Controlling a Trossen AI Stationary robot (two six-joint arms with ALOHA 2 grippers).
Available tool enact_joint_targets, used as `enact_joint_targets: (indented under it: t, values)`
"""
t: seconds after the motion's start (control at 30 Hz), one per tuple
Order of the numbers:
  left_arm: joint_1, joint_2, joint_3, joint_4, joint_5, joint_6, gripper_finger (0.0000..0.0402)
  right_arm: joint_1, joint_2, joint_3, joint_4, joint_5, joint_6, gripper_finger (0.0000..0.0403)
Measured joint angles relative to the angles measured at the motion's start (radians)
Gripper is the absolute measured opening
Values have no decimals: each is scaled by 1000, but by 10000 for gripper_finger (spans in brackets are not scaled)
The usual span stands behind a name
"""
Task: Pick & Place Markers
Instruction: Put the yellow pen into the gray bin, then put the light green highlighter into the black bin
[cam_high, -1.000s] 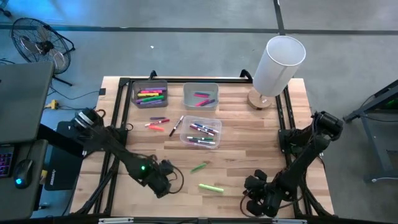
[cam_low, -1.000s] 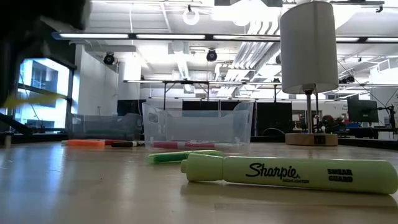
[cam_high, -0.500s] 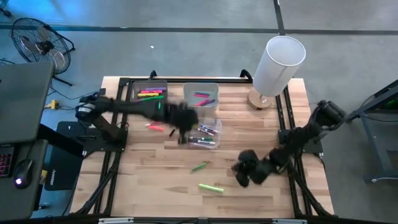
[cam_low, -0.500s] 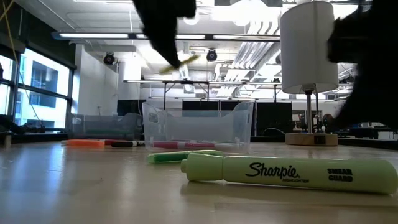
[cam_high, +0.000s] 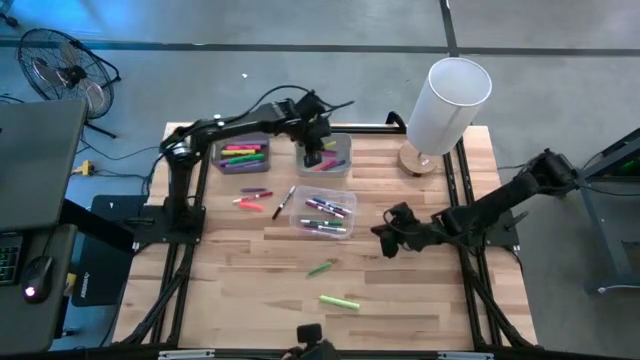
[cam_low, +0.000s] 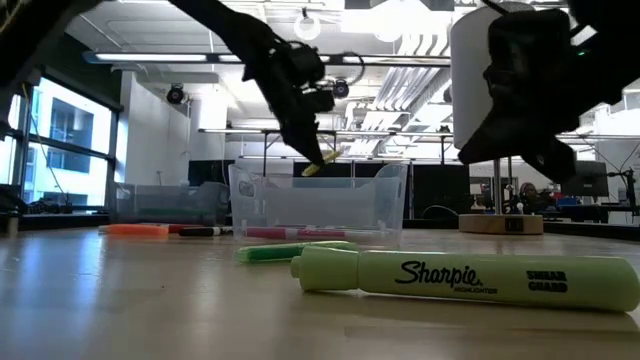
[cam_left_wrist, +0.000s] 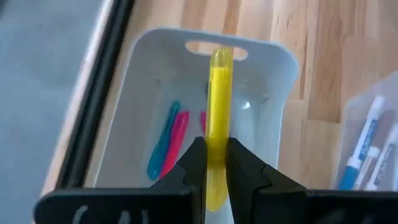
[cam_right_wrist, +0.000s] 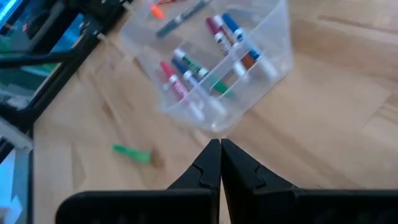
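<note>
- Wooden tabletop (cam_high: 400, 300) carried bins and loose markers.
- Left claw (cam_left_wrist: 215, 163) pinched a yellow marker (cam_left_wrist: 217, 99) above the grey bin (cam_left_wrist: 273, 99).
- Right claw (cam_right_wrist: 220, 160) hovered closed, empty.

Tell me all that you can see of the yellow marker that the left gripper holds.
The yellow marker is a thin, glossy, bright yellow pen that looks like plastic, with a rounded far end. The left gripper is shut on it near one end, the two dark fingers pressing on both sides. It hangs in the air over the pale bin at the back of the table, touching nothing else. Below it in the bin lie blue and pink markers.
</note>
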Motion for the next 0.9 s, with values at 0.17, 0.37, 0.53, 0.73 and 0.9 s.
enact_joint_targets:
  t: [0.17, 0.37, 0.53, 0.73, 0.9]
  values:
    - [3, 100, 116, -135, -9, 36, 48, -64, 1, 0, -10, -29, -20, 0]
    - [-16, 127, 133, -175, -50, 2, 147, -102, 1, 0, -12, -86, -93, 0]
    - [-44, 88, 129, -248, -21, -157, 158, -113, 1, 0, -14, -153, -155, 0]
    - [-141, -41, 132, -245, -27, -277, 64, -114, 1, 0, -14, -251, -234, 0]
    - [-276, -99, 133, -309, -29, -324, 15, -112, 1, 0, -15, -307, -294, 0]
